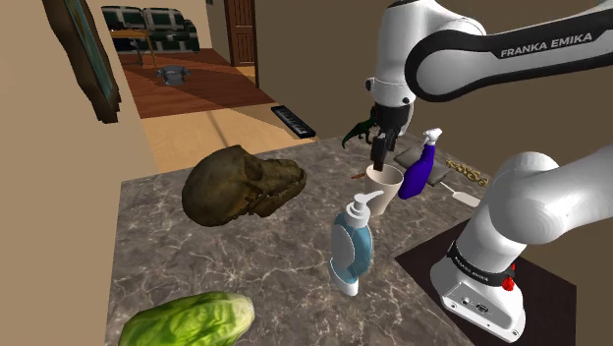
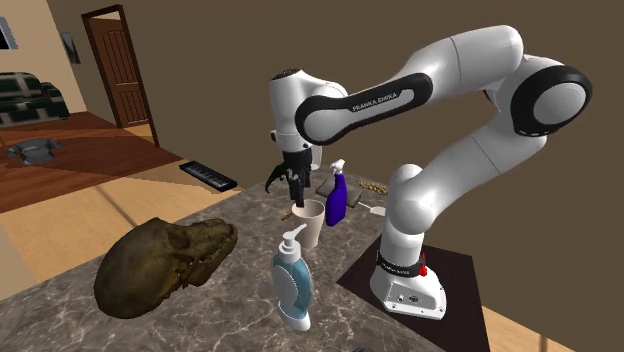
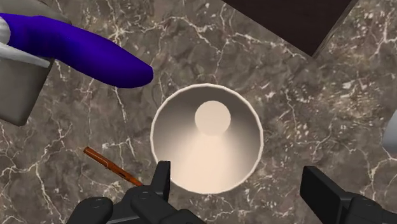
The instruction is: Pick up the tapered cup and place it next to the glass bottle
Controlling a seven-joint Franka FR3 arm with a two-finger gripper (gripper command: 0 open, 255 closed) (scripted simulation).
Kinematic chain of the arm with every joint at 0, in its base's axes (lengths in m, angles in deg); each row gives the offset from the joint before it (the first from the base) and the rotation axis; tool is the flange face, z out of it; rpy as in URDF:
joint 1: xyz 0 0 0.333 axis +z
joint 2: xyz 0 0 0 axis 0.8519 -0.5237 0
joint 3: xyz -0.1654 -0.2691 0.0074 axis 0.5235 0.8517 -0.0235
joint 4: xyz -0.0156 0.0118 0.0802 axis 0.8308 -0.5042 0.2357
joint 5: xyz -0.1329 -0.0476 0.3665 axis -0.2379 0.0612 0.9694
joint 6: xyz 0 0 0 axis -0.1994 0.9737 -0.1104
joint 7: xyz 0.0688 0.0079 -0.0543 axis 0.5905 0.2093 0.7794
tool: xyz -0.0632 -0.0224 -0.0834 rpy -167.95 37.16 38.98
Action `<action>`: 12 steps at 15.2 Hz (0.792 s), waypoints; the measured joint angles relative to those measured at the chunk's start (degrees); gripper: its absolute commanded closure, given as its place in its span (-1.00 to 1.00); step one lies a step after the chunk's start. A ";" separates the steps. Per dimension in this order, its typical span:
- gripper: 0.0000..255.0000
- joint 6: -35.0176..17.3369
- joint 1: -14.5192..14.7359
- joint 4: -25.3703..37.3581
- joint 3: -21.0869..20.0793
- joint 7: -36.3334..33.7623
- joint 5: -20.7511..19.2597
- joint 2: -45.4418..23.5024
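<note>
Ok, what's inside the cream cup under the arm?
Nothing visible: the wrist view looks straight into the cup, showing bare walls and a round bottom. One of the open jaws hides a bit of its rim.

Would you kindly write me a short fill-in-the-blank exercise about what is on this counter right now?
1. The cup stands upright on the counter, and inside it is ___.
2. The gripper above the cup has its fingers ___.
3. The leafy vegetable at the counter's edge is coloured ___.
Missing words: empty; open; green.
</note>
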 measured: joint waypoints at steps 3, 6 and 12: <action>-1.00 -4.94 1.68 -4.06 -3.24 -3.31 1.77 -1.65; -1.00 -7.72 1.98 -6.28 -4.02 -4.08 2.08 -2.37; -1.00 -13.13 1.65 -9.88 -4.30 -4.26 1.95 -4.20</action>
